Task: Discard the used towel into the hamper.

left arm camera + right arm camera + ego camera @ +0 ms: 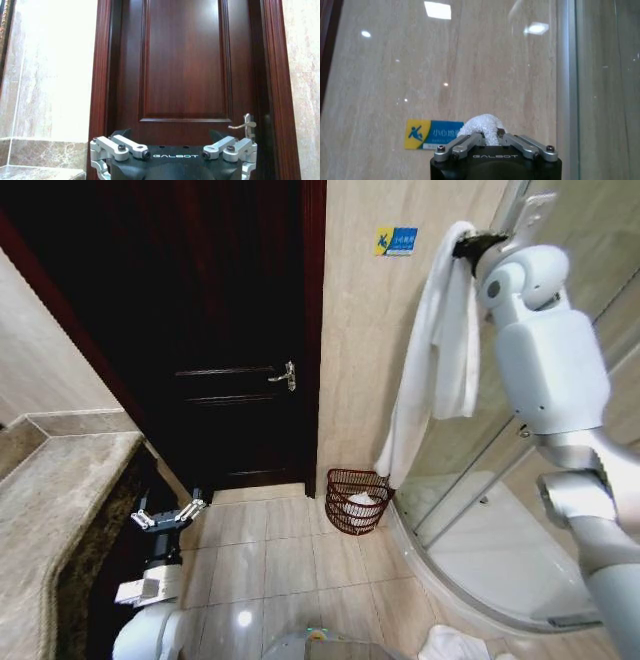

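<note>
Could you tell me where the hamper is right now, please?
In the head view the hamper stands on the floor right of the door, below the towel hanging from the right gripper.

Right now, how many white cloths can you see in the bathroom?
3. A towel hangs from the right claw by the wall; something white lies in the hamper; another lies on the floor by the shower. More may be hidden.

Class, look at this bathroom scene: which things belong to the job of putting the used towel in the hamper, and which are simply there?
Part of the job:
- towel, hanging from the shut right gripper, held high
- hamper, on the floor below the towel's end

Simply there:
- left gripper, open, low beside the counter
- door
- yellow-and-blue sign
- white cloth on the floor
</note>
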{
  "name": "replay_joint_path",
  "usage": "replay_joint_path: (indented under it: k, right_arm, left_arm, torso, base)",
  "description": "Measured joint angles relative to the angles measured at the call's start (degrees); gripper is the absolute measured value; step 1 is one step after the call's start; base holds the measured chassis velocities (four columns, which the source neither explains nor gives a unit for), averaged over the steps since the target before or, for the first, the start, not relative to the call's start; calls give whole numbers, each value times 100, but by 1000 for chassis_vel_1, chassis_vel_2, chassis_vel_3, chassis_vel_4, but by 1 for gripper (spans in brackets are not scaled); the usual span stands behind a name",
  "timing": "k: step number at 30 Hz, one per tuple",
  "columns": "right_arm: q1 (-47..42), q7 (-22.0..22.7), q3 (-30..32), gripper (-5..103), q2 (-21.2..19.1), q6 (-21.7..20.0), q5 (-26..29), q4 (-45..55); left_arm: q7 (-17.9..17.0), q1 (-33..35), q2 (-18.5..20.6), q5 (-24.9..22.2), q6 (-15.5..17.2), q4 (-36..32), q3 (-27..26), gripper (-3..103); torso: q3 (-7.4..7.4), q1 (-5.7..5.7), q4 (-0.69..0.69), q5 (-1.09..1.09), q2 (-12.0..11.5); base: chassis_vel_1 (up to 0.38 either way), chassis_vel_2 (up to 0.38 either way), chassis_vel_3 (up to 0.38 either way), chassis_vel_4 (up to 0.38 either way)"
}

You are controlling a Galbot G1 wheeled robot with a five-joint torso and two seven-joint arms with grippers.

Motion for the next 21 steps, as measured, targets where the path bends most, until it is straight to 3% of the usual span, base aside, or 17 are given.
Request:
replay_joint_path:
  k: [10,21]
  right_arm:
    - [-109,204,110,5,63,-217,26,201]
    - [-1031,95,339,5,-305,-202,-54,672]
  left_arm:
    - [11,-28,33,-63,8,-8,-2,100]
    - [17,-27,37,-82,-23,53,-31,100]
  torso:
    - [0,0,-1,1,0]
    - [0,0,-1,3,0]
  base:
    - [0,0,0,0]
    - [0,0,0,0]
